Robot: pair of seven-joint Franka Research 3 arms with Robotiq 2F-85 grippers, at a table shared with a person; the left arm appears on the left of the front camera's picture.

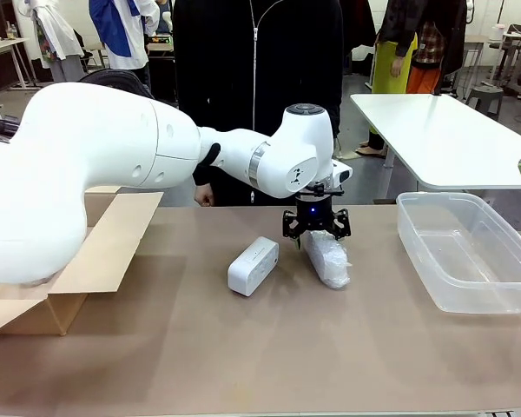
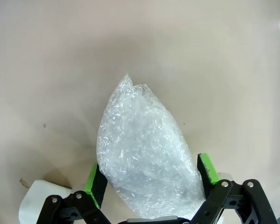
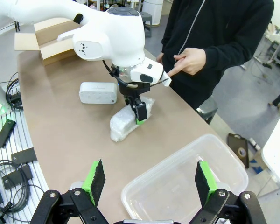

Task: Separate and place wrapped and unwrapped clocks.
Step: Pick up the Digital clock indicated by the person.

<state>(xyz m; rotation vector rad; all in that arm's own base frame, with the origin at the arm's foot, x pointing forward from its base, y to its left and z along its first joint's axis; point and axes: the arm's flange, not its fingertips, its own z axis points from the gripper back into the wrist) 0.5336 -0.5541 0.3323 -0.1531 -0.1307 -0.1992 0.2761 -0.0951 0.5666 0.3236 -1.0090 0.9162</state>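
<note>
A bubble-wrapped clock [image 1: 330, 259] lies on the brown table near its middle. My left gripper [image 1: 316, 234] has come down over its far end. In the left wrist view the green pads [image 2: 95, 176] stand open on either side of the wrapped clock [image 2: 144, 158], close against the wrap without squeezing it. The bare white unwrapped clock [image 1: 253, 265] lies just to the left of it, untouched. From the right wrist view I see the wrapped clock [image 3: 126, 122], the unwrapped clock [image 3: 98, 92] and the left gripper [image 3: 139, 112]. My right gripper [image 3: 149, 179] is open and holds nothing.
An open cardboard box [image 1: 95, 252] sits at the table's left. A clear plastic bin [image 1: 417, 234] stands at the right, below my right gripper [image 3: 177, 163]. A person in black stands at the far side, one hand [image 3: 189, 60] pointing toward the clocks.
</note>
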